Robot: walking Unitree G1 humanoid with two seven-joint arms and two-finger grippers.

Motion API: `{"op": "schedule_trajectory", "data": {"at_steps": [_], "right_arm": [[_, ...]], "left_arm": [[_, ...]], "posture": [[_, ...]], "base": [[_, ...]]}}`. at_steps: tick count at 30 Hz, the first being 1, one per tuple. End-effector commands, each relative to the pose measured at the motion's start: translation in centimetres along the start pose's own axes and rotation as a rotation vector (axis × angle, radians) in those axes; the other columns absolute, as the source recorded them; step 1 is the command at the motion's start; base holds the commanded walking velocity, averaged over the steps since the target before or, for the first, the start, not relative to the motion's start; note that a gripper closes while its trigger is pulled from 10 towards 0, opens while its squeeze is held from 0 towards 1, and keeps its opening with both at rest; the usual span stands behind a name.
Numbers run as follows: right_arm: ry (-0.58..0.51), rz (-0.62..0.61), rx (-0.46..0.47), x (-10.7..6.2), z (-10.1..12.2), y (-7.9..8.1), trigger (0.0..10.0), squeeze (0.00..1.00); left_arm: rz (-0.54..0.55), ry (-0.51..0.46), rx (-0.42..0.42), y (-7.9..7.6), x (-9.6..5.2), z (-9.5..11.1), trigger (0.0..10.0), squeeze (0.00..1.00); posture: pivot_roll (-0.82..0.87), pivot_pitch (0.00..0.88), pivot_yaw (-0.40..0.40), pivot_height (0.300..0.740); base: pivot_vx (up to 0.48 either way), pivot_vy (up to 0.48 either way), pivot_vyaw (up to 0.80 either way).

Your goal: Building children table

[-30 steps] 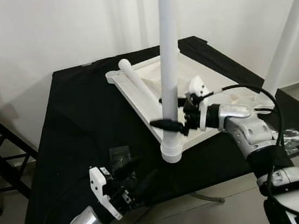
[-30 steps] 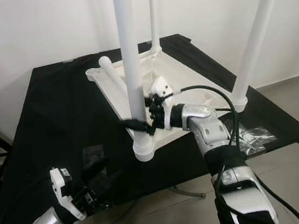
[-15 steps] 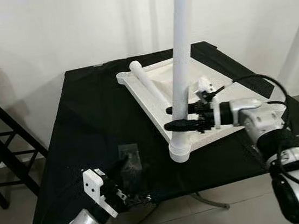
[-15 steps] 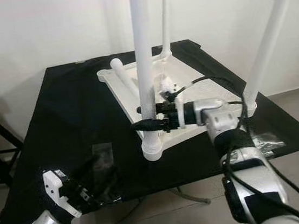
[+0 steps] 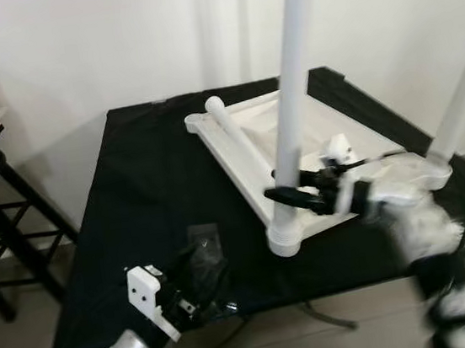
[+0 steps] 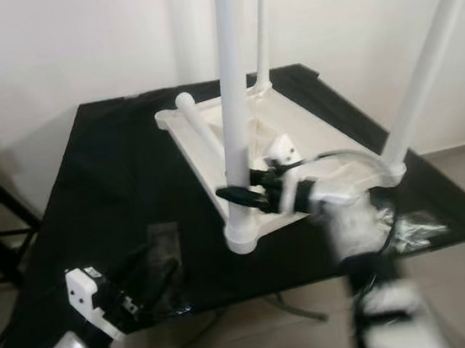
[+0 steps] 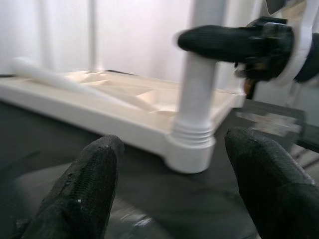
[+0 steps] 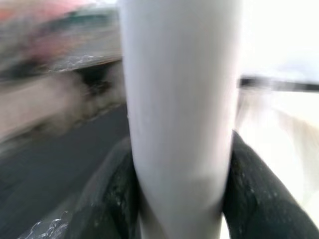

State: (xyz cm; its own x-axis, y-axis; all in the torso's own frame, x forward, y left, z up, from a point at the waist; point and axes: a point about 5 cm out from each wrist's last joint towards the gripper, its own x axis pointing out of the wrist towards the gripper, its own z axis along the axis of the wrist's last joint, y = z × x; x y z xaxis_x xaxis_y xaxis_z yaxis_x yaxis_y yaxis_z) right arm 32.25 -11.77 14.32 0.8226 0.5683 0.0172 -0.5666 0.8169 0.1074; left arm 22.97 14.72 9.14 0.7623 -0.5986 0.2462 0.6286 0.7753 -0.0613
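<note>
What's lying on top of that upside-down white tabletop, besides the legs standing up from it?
On the tabletop lies one loose white leg, along its left side. The right gripper clamps the near upright leg. The surface beneath the loose leg and that arm is hidden.

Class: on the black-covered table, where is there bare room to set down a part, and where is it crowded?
Free: the black cloth between its left edge and the upturned white tabletop. Crowded: the near corner, where the right gripper clamps the near leg, and plastic bags by the left gripper.
</note>
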Motion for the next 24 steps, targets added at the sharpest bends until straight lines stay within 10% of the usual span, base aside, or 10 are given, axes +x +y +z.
{"op": "schedule_trajectory", "data": {"at_steps": [1,9,11,12,13,14,21,22,23,24], "right_arm": [[0.242,-0.170,0.092,-1.1,-5.2,1.0,0.0,0.00],[0.245,-0.146,0.068,0.7,-5.3,2.6,0.0,0.00],[0.240,-0.135,0.069,1.3,-4.4,2.2,9.5,0.00],[0.240,-0.135,0.069,1.3,-4.4,2.2,9.5,0.00],[0.219,-0.115,0.079,1.6,-3.6,2.0,10.0,0.25],[0.198,-0.015,0.093,2.1,-2.5,2.1,10.0,1.00],[0.117,0.314,-0.057,2.5,2.1,1.3,10.0,1.00],[0.119,0.401,-0.094,2.2,2.8,0.9,10.0,0.82],[0.119,0.484,-0.128,2.0,3.5,0.5,10.0,0.03],[0.120,0.527,-0.144,1.8,3.8,0.3,10.0,0.03]], "left_arm": [[-0.013,0.018,0.018,0.0,-0.1,0.0,10.0,0.00],[-0.013,0.025,0.017,-0.1,0.2,-0.2,10.0,0.00],[-0.007,0.024,0.017,-0.1,0.3,-0.3,10.0,0.00],[-0.007,0.024,0.017,-0.1,0.3,-0.3,10.0,0.00],[-0.006,0.024,0.016,-0.1,0.4,-0.3,10.0,0.00],[-0.006,0.025,0.015,-0.1,0.5,-0.4,10.0,0.00],[-0.014,0.026,0.007,-0.2,0.8,-0.5,10.0,0.00],[-0.016,0.027,0.006,-0.2,0.8,-0.5,10.0,0.00],[-0.016,0.027,0.006,-0.2,0.8,-0.5,10.0,0.00],[-0.016,0.027,0.006,-0.2,0.9,-0.6,10.0,0.00]], "posture": [[0.00,0.000,0.037,0.740],[0.01,0.000,0.014,0.740],[0.01,0.000,0.014,0.740],[0.01,0.000,0.014,0.740],[0.01,0.000,0.011,0.740],[0.01,0.000,0.012,0.740],[0.01,0.000,0.012,0.740],[0.01,0.000,0.012,0.740],[0.01,0.000,0.012,0.740],[0.01,0.000,0.012,0.740]], "base": [[0.000,0.000,0.00],[0.000,0.000,0.00],[0.000,0.000,0.00],[0.000,0.000,0.00],[0.000,0.000,0.00],[0.000,0.000,0.00],[0.000,0.000,0.00],[0.000,0.000,0.00],[0.000,0.000,0.00],[0.000,0.000,0.00]]}}
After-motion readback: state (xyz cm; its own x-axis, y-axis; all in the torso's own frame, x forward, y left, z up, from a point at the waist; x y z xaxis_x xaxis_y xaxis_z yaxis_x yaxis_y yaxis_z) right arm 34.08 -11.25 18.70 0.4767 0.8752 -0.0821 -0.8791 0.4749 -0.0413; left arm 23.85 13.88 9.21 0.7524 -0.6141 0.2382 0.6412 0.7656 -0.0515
